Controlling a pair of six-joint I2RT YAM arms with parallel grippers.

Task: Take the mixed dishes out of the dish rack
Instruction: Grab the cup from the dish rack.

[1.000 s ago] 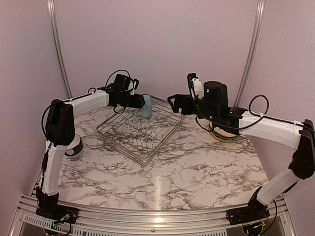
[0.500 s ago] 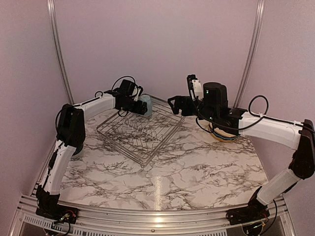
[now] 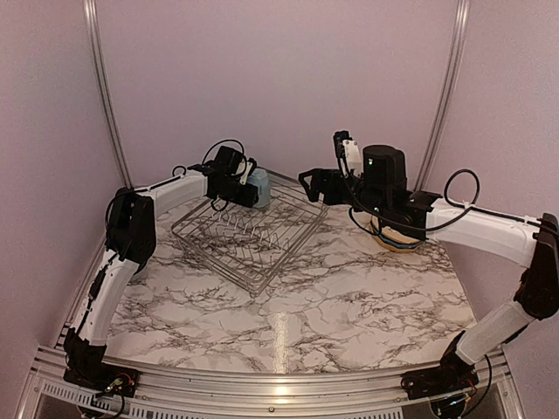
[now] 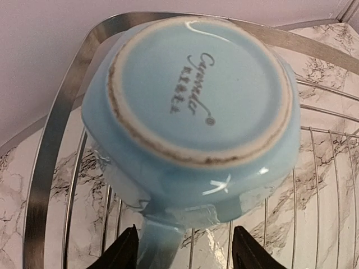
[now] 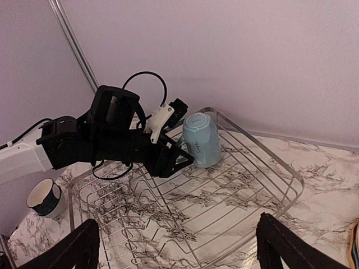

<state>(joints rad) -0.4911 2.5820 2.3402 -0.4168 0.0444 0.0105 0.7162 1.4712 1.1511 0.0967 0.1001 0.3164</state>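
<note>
The pale blue mug (image 3: 258, 186) stands upside down in the far corner of the silver wire dish rack (image 3: 262, 262). In the left wrist view the mug's base (image 4: 196, 95) fills the frame and its handle points down between my fingers. My left gripper (image 4: 185, 255) is open, one finger on each side of the handle, and it shows from above too (image 3: 246, 194). My right gripper (image 3: 306, 185) is open and empty, above the rack's far right edge. The right wrist view shows the mug (image 5: 203, 137) and the rack (image 5: 269, 168). The rack holds nothing else.
A stack of plates (image 3: 397, 242), mustard and blue rims showing, lies on the table under my right arm. The teal and white bowl (image 5: 45, 197) stands left of the rack. The wall is close behind the rack. The grey-green bowl is out of view.
My left arm has lowered its gripper at the mug. Its elbow now hides the teal bowl from above. The right arm has barely moved.
</note>
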